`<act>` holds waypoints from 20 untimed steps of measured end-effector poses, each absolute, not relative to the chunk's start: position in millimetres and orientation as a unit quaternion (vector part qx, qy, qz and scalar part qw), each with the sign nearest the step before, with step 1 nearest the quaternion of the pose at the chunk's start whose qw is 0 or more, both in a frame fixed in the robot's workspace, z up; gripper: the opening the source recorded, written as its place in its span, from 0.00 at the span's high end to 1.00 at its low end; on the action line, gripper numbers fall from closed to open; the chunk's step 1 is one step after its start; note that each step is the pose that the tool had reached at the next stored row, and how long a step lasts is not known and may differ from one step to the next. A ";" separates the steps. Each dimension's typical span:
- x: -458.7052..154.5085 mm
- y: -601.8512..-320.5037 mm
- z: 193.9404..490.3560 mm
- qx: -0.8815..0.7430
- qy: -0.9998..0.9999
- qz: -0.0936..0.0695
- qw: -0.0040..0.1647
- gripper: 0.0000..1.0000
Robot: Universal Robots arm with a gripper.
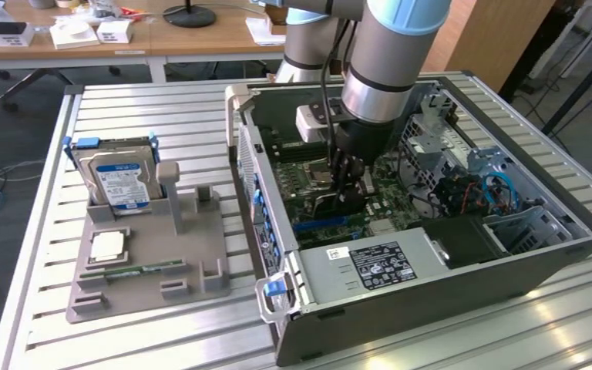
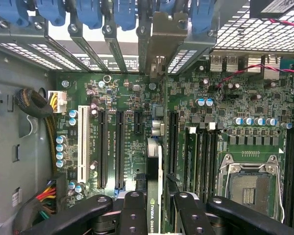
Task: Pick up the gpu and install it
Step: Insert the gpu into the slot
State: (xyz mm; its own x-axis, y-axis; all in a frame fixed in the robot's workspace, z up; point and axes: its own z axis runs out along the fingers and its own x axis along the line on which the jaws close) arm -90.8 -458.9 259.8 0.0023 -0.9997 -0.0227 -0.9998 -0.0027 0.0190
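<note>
Gpu (image 2: 156, 171) in end effector (image 2: 159, 203) over motherboard (image 2: 137, 152), blue latches (image 2: 90, 12) near.

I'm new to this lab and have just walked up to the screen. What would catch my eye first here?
First, the big arm reaching down into the open computer case in the middle of the exterior view, its gripper shut on the gpu, held edge-on over the green motherboard. Next, the blue-labelled hard drive standing upright in the grey holder at the exterior view's left.
</note>
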 end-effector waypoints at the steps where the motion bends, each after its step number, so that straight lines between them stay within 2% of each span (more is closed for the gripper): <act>1: -90.8 -458.9 259.8 -0.708 0.706 0.015 0.001 0.74; 20: -90.7 -459.7 258.7 -0.701 0.713 0.015 0.001 0.74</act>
State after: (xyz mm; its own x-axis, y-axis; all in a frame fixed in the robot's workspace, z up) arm -90.7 -459.7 258.7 -0.0166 -0.9996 -0.0226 -0.9997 0.0161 0.0191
